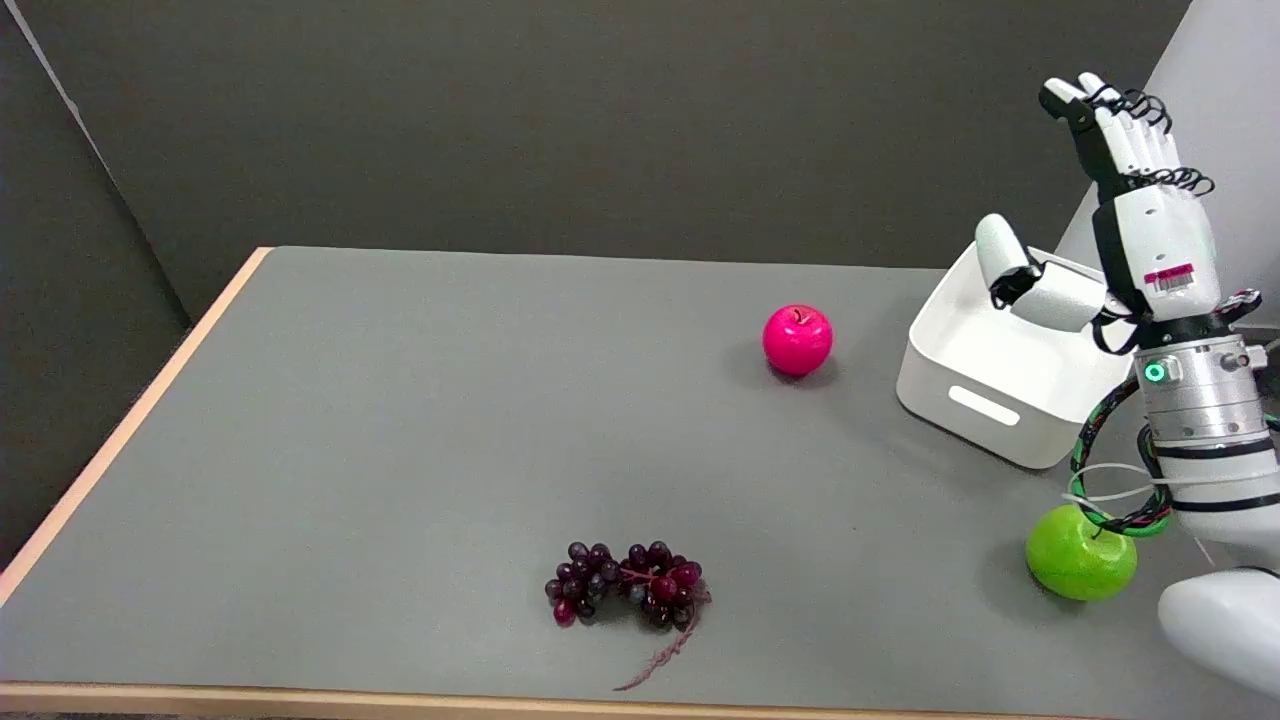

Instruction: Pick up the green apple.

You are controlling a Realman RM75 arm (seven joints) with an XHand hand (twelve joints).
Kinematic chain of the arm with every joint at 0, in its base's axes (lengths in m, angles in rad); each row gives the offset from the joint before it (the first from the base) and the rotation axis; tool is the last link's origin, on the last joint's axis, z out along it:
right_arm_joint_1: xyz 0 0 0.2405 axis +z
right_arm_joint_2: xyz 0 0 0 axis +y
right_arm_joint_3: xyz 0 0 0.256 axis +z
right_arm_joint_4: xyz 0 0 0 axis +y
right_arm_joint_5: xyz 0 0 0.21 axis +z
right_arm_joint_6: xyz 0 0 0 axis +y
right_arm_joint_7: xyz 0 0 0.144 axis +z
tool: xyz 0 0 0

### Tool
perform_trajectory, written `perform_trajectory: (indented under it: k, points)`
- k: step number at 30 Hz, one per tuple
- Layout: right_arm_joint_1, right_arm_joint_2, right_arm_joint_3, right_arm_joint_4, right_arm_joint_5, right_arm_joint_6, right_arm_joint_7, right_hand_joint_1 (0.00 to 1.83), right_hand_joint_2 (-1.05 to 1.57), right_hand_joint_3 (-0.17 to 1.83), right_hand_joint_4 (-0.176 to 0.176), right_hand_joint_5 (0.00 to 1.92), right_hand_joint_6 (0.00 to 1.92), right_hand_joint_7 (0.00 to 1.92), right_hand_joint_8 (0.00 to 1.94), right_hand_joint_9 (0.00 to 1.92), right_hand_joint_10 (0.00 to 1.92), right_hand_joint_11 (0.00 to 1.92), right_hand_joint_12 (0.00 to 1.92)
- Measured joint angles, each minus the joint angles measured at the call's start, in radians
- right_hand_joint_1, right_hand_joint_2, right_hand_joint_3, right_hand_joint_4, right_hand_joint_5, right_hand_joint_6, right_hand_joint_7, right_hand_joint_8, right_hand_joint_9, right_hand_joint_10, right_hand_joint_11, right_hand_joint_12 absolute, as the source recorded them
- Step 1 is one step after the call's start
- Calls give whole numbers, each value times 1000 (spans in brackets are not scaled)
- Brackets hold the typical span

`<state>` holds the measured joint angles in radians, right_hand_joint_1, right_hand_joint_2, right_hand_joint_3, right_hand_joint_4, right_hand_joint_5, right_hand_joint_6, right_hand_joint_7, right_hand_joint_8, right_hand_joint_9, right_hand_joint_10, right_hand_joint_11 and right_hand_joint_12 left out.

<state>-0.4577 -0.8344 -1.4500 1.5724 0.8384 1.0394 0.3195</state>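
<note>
The green apple (pixel 1076 555) lies on the grey table (pixel 400 420) at the near right, partly behind my right forearm and its cables. My right hand (pixel 1120 215) is raised well above and beyond the apple, over the white bin. Its fingers point upward and are spread, with the thumb out to the left, and it holds nothing.
A white bin (pixel 985 385) stands at the right, just behind the apple and under my hand. A pink apple (pixel 797 339) sits left of the bin. A bunch of dark purple grapes (pixel 627 583) lies near the front edge, in the middle.
</note>
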Motion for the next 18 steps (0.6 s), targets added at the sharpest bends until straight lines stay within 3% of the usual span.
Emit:
perform_trajectory:
  k: [12, 14, 18]
  points:
    - [-72, 1, -1, 45, -20, 5, -1, 359, 672, 978, 15, 127, 414, 81, 238, 24, 383, -1, 1044]
    - [-97, 2, 4, 57, -24, 12, -1, 571, 667, 1044, 17, 101, 468, 46, 290, 2, 380, 17, 951]
    - [-163, 2, 21, 84, -28, 42, -1, 581, 676, 1054, 16, 105, 471, 54, 333, 0, 435, 15, 948]
